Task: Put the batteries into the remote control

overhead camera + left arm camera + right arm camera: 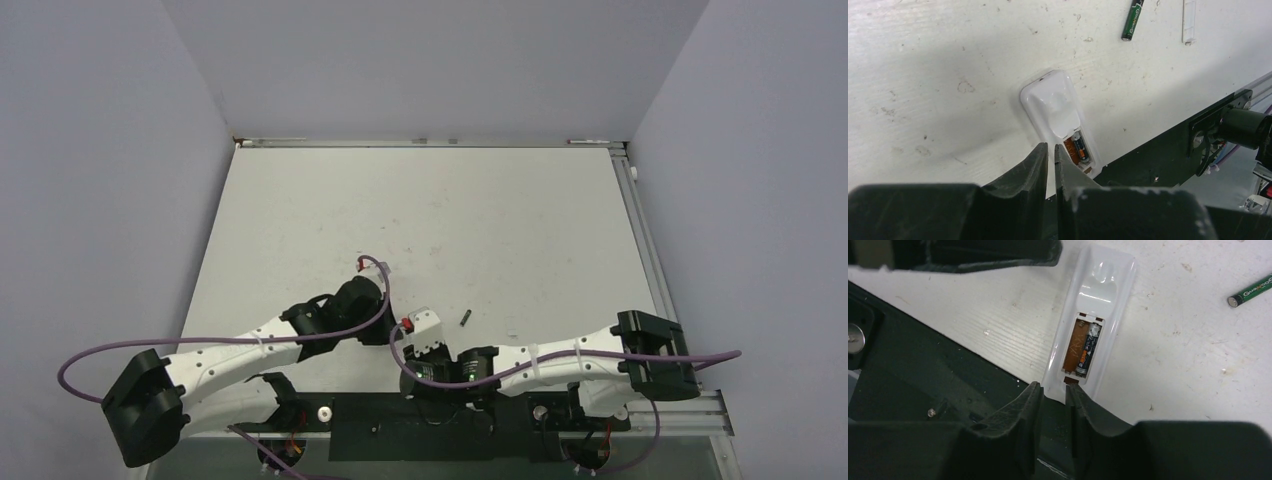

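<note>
White table [300, 220] boxed in by plain grey walls [420, 60], no windows in view.
Top's scuffed w/ small marks, metal rail [648, 250] along the right edge, black strip [400, 430] at the near edge; soft, even light.
</note>
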Robot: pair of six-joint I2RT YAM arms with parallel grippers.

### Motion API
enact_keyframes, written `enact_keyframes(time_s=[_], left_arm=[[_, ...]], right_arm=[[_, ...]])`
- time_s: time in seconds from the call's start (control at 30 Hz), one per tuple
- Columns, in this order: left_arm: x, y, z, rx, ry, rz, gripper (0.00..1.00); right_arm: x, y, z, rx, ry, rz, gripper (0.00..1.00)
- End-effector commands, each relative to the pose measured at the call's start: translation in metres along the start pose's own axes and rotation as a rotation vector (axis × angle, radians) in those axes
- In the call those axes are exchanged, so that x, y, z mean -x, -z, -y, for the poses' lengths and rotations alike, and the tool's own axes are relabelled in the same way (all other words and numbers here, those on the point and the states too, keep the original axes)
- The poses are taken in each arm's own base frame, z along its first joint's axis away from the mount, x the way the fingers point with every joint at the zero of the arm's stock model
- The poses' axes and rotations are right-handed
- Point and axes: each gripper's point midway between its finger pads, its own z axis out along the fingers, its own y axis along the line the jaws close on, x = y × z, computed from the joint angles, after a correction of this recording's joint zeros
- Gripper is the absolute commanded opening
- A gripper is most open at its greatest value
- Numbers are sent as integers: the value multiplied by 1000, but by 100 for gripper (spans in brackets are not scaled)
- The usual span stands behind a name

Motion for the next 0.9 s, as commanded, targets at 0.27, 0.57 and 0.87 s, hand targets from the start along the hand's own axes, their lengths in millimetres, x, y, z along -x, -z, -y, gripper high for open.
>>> enact_keyframes(time_s=[0.27, 0.57, 0.87], left_arm=[[30, -38, 65, -166, -78, -54, 9], [26, -75, 70, -141, -99, -131, 7], [11, -92, 49, -76, -101, -195, 1]], right_arm=[[-11, 2, -40, 166, -122, 87, 9], [-17, -18, -56, 168, -133, 102, 9], [-22, -38, -44, 100, -138, 93, 9]])
